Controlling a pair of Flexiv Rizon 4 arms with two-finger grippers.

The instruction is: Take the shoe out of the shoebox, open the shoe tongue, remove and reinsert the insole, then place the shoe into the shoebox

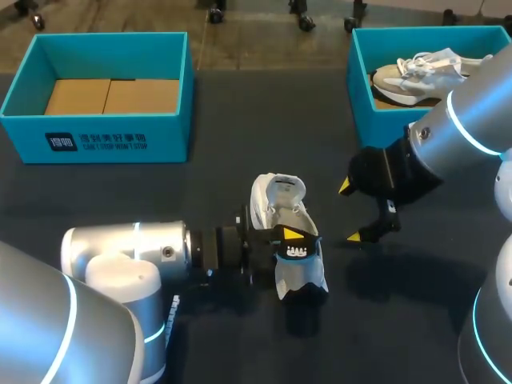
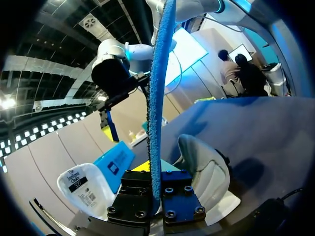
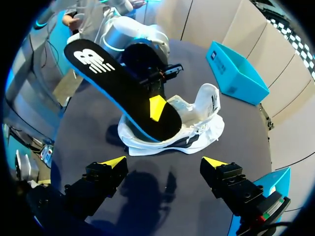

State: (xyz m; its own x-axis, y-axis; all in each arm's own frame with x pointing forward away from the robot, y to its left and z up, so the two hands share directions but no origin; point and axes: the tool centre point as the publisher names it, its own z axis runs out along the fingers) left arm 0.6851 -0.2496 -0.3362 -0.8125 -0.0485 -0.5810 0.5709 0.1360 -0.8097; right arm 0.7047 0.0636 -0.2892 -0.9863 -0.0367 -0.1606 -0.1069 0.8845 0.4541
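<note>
Left fingers (image 3: 157, 107) clamped on insole (image 3: 118, 83), above shoe (image 3: 197, 128). Right fingers (image 3: 112, 162) spread wide, empty, near shoe. Second left finger hidden behind insole.

- Across the middle of the head view, a wide band of bare table (image 1: 240, 172) gives me a passage between the two boxes.
- Upper left: the left shoebox (image 1: 100, 96) walls bar a low sideways pass, but its top is open.
- Upper right: the right shoebox (image 1: 362, 88) holds a second shoe (image 1: 416, 72), and my right arm overlaps its near corner.
- Lower middle: the shoe (image 1: 288, 240) sits with my left gripper (image 1: 298, 240) clamped on the insole (image 3: 123, 88), which slants up over the opening.
- My right gripper (image 1: 352, 212), fingers spread, hangs just right of the shoe, leaving only a narrow gap between them.
- Lower left: my left arm fills that corner.
</note>
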